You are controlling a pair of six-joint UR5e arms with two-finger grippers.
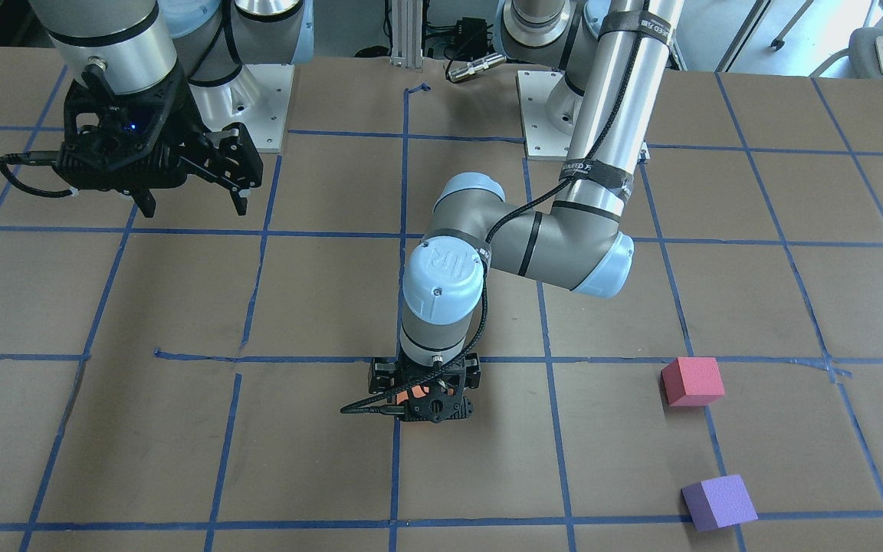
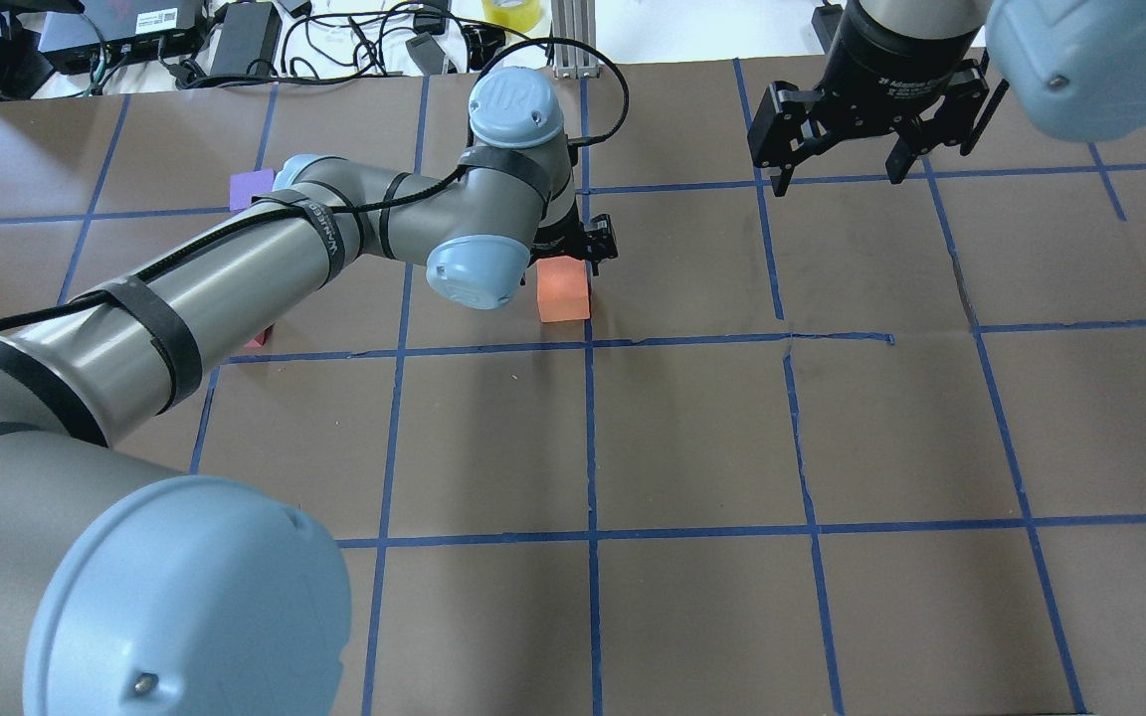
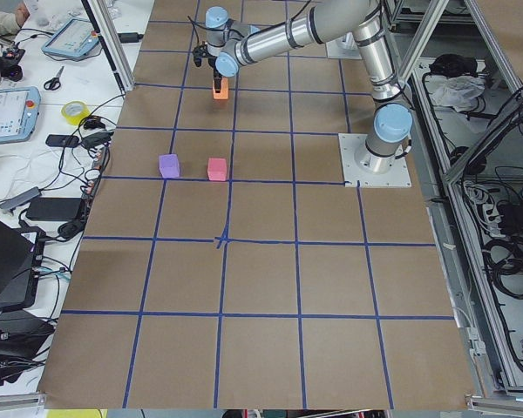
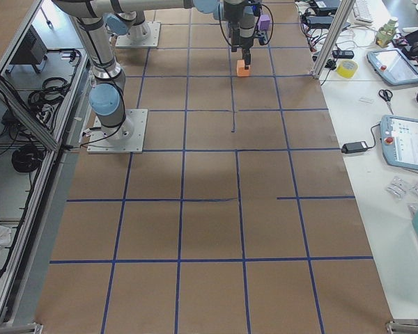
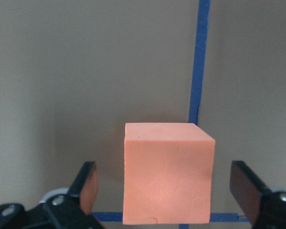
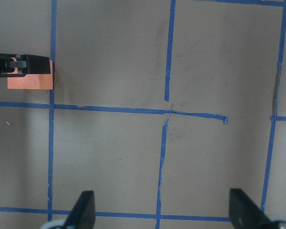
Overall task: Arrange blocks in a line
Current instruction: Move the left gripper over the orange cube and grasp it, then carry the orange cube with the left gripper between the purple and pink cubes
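The fingers of the left gripper stand apart, one on either side of the orange block, with a clear strip of brown paper showing between each pad and the block's sides, so nothing is clamped. From the overhead view the left arm reaches out across the table and points the gripper straight down over that block, which sits on the paper in the corner of a crossing of blue tape lines, just beside the long centre line. The right gripper hangs in the air near its own base, well away from all three cubes; its fingers are spread wide and there is only taped paper between them. Its wrist camera catches the orange block off at the left edge, with the other gripper's black finger over it. The pinkish red block and the purple block lie off on the robot's left side, well apart from the orange one. They are near each other but not touching, the purple one closer to the operators' edge. From overhead the left arm hides most of the red block, leaving only a sliver showing beneath its forearm.
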